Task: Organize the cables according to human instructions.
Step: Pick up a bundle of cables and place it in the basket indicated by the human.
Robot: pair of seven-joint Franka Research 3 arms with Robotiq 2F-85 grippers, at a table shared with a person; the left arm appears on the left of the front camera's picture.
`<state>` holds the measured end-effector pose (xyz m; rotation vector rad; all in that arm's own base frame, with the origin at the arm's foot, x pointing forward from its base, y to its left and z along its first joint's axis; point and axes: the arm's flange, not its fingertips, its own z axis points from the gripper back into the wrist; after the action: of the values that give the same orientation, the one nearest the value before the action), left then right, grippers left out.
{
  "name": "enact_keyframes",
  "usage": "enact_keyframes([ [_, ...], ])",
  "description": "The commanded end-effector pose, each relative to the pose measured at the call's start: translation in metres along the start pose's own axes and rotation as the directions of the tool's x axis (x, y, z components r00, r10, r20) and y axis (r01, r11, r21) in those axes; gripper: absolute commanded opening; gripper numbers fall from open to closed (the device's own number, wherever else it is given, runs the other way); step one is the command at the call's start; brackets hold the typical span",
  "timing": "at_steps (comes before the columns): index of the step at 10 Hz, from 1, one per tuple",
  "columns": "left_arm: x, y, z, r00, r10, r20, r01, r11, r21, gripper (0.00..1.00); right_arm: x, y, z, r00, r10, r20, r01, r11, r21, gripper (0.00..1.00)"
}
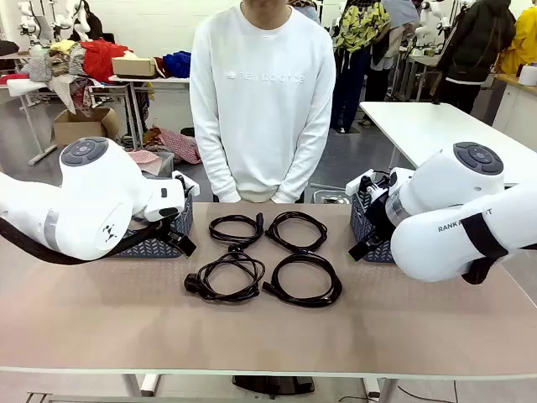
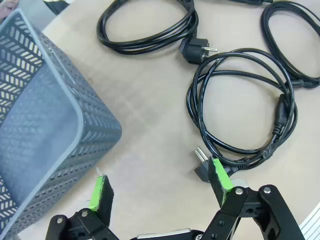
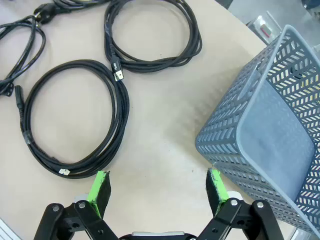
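Several cables (image 1: 195,285), thin black coiled cords, lie in two rows at the table's middle, in front of the person. My left gripper (image 2: 161,187) hovers open over bare table, between a grey basket (image 2: 50,125) and one coil (image 2: 280,114), whose plug (image 2: 202,167) sits right by one green pad. Another coil (image 2: 145,44) lies farther off. My right gripper (image 3: 158,186) is open too, above bare table between a coil (image 3: 122,107) and the second grey basket (image 3: 270,125). Nothing is between either pair of fingers.
One lattice basket (image 1: 159,239) stands at the table's left behind my left arm and another (image 1: 367,231) at the right by my right arm. A person in a white sweatshirt (image 1: 262,101) stands at the far edge, arms down.
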<state>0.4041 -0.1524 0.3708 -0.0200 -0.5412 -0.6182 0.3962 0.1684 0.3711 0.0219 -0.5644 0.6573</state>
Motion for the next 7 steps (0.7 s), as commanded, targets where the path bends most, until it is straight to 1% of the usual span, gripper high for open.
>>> enact_keyframes([
  [1, 0.0000, 0.0000, 0.0001, 1.000, 0.000, 0.000, 0.000, 1.000, 0.000, 1.00, 0.0000, 0.0000, 0.0000, 1.000, 0.000, 0.000, 0.000, 1.000, 0.000, 1.00],
  [7, 0.0000, 0.0000, 0.0001, 1.000, 0.000, 0.000, 0.000, 1.000, 0.000, 1.00, 0.0000, 0.0000, 0.0000, 1.000, 0.000, 0.000, 0.000, 1.000, 0.000, 1.00],
])
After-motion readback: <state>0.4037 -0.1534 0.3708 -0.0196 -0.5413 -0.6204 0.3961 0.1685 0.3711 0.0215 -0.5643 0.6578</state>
